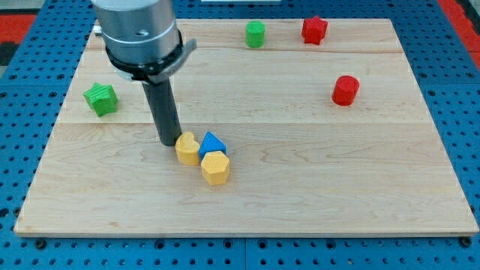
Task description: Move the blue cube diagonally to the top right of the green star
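Not done: blue block (213, 142) mid-counter, well apart from green star (100, 99). My tip (169, 142) beside yellow heart (187, 148); tool has no jaws.

Arm (139, 30) cut off by view's top. Blue block (213, 142) partly hidden behind yellow blocks (187, 148); its shape triangular.
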{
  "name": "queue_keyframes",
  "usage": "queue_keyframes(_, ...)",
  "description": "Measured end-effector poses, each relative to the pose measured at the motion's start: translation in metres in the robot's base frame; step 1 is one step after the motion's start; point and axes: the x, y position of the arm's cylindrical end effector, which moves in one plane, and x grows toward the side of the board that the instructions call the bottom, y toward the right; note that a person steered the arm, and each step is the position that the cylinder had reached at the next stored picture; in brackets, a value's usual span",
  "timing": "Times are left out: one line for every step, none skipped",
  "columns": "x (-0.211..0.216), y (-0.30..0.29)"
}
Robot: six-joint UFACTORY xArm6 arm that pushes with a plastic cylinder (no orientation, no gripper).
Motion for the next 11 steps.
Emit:
queue_keyframes(-0.010,0.002)
queue_keyframes(-0.067,0.018)
queue_keyframes(-0.147,0.032)
queue_keyframes(-0.217,0.012)
queue_keyframes(-0.282,-0.028)
queue_keyframes(-0.294,-0.049)
queue_keyframes(-0.294,-0.124)
queue_keyframes(-0.290,-0.183)
queue_keyframes(-0.245,-0.153)
queue_keyframes(-0.234,-0.107)
queue_keyframes(-0.233,-0.079)
